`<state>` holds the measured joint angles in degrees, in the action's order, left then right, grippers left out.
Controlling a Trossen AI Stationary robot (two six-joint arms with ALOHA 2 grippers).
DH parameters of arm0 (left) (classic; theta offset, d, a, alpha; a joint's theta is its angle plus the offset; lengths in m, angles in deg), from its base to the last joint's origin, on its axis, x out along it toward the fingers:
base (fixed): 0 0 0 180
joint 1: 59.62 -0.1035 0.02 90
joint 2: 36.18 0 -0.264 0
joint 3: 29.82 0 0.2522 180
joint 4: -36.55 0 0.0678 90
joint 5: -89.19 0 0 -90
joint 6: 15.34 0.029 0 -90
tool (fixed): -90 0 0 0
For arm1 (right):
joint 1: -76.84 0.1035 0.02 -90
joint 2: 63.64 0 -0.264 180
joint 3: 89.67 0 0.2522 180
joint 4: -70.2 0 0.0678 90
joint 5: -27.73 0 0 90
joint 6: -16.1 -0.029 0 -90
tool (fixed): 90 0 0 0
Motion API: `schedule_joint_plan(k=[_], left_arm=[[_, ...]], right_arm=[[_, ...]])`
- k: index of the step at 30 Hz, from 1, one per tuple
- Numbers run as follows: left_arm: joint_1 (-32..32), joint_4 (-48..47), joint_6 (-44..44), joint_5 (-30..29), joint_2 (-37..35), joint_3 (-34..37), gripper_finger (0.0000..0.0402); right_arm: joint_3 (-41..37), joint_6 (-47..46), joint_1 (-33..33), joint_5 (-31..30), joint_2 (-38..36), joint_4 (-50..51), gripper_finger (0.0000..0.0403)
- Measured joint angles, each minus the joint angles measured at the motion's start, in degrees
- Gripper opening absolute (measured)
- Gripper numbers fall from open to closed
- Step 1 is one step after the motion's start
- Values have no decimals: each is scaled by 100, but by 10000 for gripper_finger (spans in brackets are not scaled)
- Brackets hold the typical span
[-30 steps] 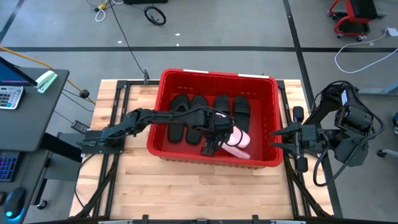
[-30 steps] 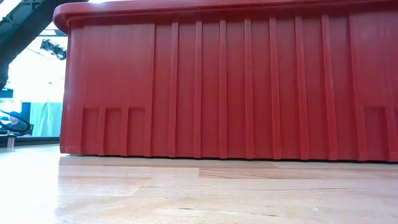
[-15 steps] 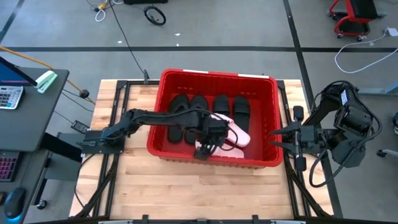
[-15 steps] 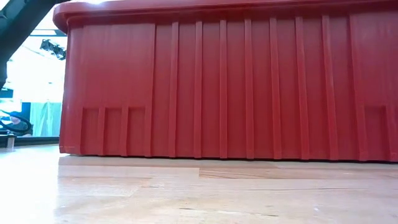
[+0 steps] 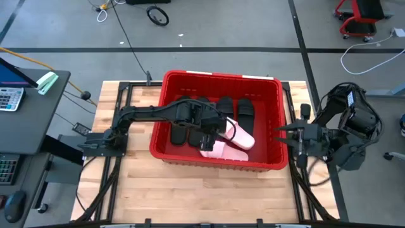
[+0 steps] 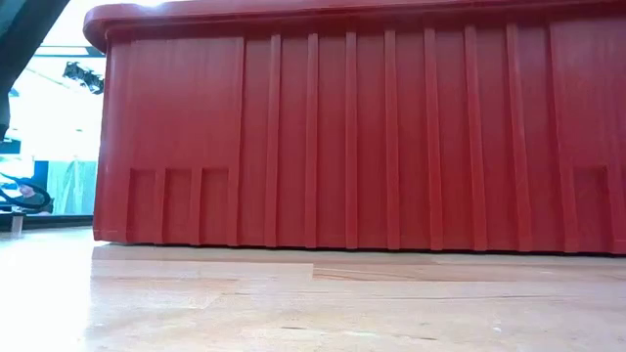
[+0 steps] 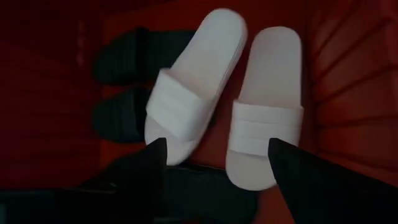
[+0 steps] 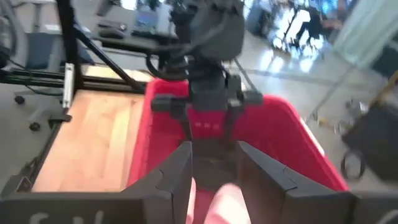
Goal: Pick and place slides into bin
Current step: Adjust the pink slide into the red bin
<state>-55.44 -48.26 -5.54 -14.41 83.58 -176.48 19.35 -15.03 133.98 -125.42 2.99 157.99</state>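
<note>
The red bin (image 5: pixel 218 77) stands mid-table; its near wall (image 6: pixel 342 137) fills the low view. Inside lie several black sandals (image 5: pixel 224 106) in a row along the far side and two pale pink slides (image 5: pixel 239 134) (image 5: pixel 218 151) at the near right. In the left wrist view, one pink slide (image 7: pixel 193 93) lies partly over black sandals (image 7: pixel 121 115) and the other (image 7: pixel 264 112) lies beside it on the floor. My left gripper (image 5: pixel 204 134) (image 7: pixel 217 162) hovers open and empty above them. My right gripper (image 5: pixel 283 135) (image 8: pixel 214 168) waits open, outside the bin's right wall.
The bin's rim and walls (image 8: pixel 280 124) enclose the left gripper's space. Bare wooden table (image 5: pixel 202 190) lies in front of the bin. Black frame rails (image 5: pixel 120 120) run along the table's left and right sides. A desk with a keyboard (image 5: pixel 9 98) stands left of the table.
My left gripper has let go of the second pink slide, which now lies on the bin floor at the near side beside the first. The gripper has since gone up and toward the table's left and far edges, empty.
</note>
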Motion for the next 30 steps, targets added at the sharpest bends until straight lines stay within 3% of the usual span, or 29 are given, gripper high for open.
schedule_joint_plan(k=[7, 10, 13, 18, 22, 24, 30], left_arm=[[-482, 30, -1506, -267, -26, 6, 286], [-777, 123, -1642, -271, -26, 6, 286], [-1092, 133, -1311, -264, -38, 6, 286], [-1559, -3, -346, -271, -70, -206, 286], [-1859, 167, 99, -121, -258, -200, 286], [-2032, 267, 110, -29, -426, -174, 286], [-2573, 646, 12, -76, -913, -182, 286]], right_arm=[[0, -1395, -931, 221, -55, 459, 122], [0, -1932, -1639, 529, -95, 460, 122], [2, -1784, -2459, 1299, -111, 464, 122], [-215, -326, -3890, 2806, -4, 7, 122], [-840, 1452, -4974, 4721, 144, -1215, 122], [-1147, 2116, -5441, 5392, 278, -1458, 122], [-2105, 4061, -6378, 5714, 744, -1651, 122]])
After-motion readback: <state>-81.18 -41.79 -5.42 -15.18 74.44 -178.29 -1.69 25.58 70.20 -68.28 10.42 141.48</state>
